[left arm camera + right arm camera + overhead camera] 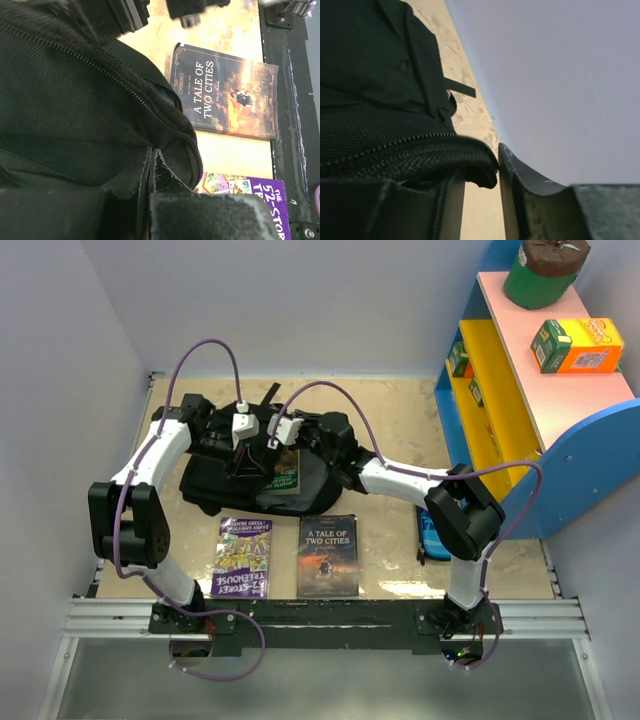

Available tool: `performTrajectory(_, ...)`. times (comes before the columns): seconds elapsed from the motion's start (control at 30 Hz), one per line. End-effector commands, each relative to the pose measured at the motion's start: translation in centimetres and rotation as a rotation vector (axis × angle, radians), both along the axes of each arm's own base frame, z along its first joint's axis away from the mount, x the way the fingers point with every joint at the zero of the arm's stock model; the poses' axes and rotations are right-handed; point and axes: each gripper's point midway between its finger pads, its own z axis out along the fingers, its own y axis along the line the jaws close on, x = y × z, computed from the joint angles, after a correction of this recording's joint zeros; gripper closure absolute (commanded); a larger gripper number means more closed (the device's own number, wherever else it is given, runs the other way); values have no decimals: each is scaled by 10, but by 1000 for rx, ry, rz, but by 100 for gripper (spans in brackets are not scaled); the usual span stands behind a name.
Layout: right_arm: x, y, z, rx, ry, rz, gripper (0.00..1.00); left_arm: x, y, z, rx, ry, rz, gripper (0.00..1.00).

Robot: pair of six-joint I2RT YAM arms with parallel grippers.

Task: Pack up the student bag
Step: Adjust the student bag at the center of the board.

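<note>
The student bag (225, 480), a black fabric backpack, lies at the middle left of the table with a green book (286, 472) sticking out of its opening. My left gripper (240, 450) is shut on a fold of the bag's edge (150, 172). My right gripper (277, 445) is closing on the bag's zippered rim (470, 160), which is between its fingers but not yet gripped. "A Tale of Two Cities" (329, 555) and a purple treehouse book (243, 557) lie flat on the table in front of the bag. Both also show in the left wrist view, the first at the upper right (225, 97) and the second at the bottom right (250, 192).
A blue-black pencil case (430, 535) lies at the right, partly under my right arm. A yellow, pink and blue shelf (520, 390) stands at the far right, with an orange-green box (577, 345) and a green-brown pot (543, 270) on top. Grey walls enclose the table.
</note>
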Motion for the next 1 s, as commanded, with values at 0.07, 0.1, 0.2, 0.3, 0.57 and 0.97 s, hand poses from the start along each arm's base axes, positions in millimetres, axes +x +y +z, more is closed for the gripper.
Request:
performTrajectory(0.07,-6,19,-4,-91,56,114,86,-1,-2,18,-59,-11,3,100)
performTrajectory(0.1,-4,16,-3,-78,51,86,94,2,-2,19,-60,-22,10,100)
performTrajectory(0.2,13,-5,25,77,17,-33,100,17,-3,22,-60,-40,51,100)
performTrajectory(0.3,35,-49,57,265,25,-157,100,44,-1,28,-52,-76,148,100)
performTrajectory(0.57,20,-104,76,410,7,-320,100,89,5,42,-42,-115,338,100)
performTrajectory(0.97,-10,-58,49,403,242,-211,100,64,7,45,-22,-73,375,95)
